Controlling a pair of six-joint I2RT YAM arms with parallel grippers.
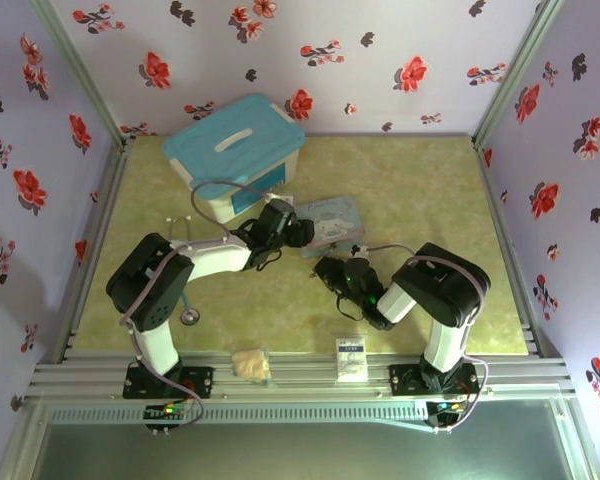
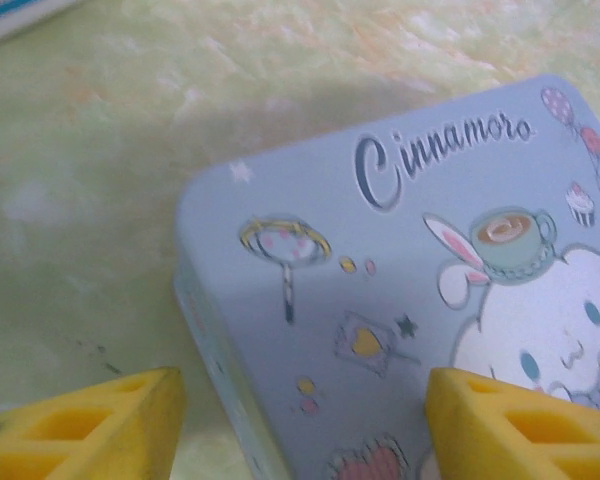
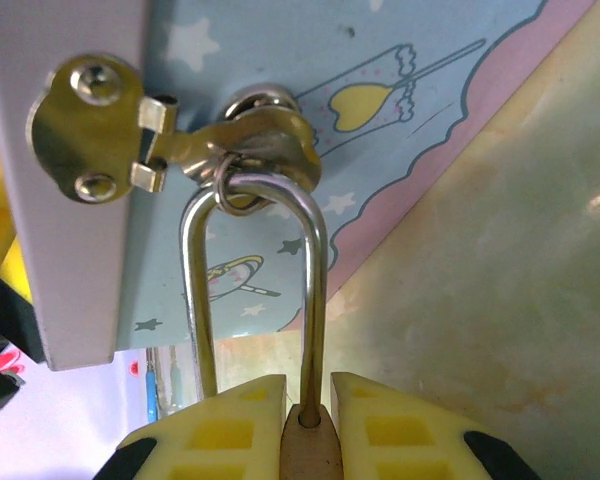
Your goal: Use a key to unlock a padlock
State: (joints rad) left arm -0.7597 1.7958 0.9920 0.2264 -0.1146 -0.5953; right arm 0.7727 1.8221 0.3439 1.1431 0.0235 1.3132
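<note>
The padlock [image 3: 317,300] is mostly hidden. In the right wrist view its brass body is only a brown sliver between two yellow fingers [image 3: 230,430], cut off by the lower edge. The right jaws are pinching that body. What reads clearly is the thin silvery shackle, a tall loop threaded through the ring of a brass hasp [image 3: 85,130] on the side of the pale blue tin [image 3: 400,60]. The shackle's left leg runs behind a finger, so I cannot tell whether it is seated.

From above, the place where the right arm [image 1: 435,285] meets the tin is dark and too small to read. The left arm [image 1: 220,258] covers part of the tin on the tabletop [image 1: 410,190].

The left wrist view adds the tin's cartoon lid, lettered "Cinnamoro". The left jaws are spread wide there, one finger beside the tin's corner and the other over the lid. Whether they touch it is unclear.
</note>
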